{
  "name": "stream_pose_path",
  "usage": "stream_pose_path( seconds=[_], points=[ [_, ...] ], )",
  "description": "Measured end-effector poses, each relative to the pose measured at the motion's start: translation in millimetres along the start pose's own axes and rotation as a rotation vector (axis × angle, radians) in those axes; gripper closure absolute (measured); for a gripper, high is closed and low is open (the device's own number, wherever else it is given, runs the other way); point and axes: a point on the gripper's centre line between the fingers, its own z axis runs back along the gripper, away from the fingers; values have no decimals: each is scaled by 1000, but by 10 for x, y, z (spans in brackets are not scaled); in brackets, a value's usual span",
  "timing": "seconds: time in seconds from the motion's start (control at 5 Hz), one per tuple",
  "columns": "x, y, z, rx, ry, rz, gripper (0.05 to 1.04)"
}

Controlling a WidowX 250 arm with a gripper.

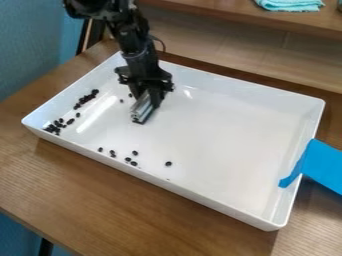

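Hanging down from the top left, the black gripper (143, 116) is low inside a big white tray (220, 196). It leans a little, and a shiny grey piece (141, 108) is at its low end. I cannot tell if the jaws are wide or narrow, or if they hold that piece.

Lots of small black bits (168, 164) are in the tray. Some make a messy line along the left side, and more are bunched in the corner at the far left. A few are spread out near the front wall, and one of these is a bit apart, to the right. Two more are close to the gripper, just to its left.

The tray sits on a brown wood table (140, 210). At the right, a bright blue strip (325, 164) goes over the rim, with its end inside the tray. Up at the top is a wood shelf (214, 14) with a folded light blue-green cloth (290, 4) on it. A blue wall (30, 45) is at the left.
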Motion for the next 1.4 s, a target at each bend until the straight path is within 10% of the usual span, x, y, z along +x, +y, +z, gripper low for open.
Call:
stream_pose_path(
  seconds=[0.8,1.4],
  points=[
    [-32,988,244,59,-40,64,697],
    [-139,541,897,-133,-58,41,697]
  ],
)
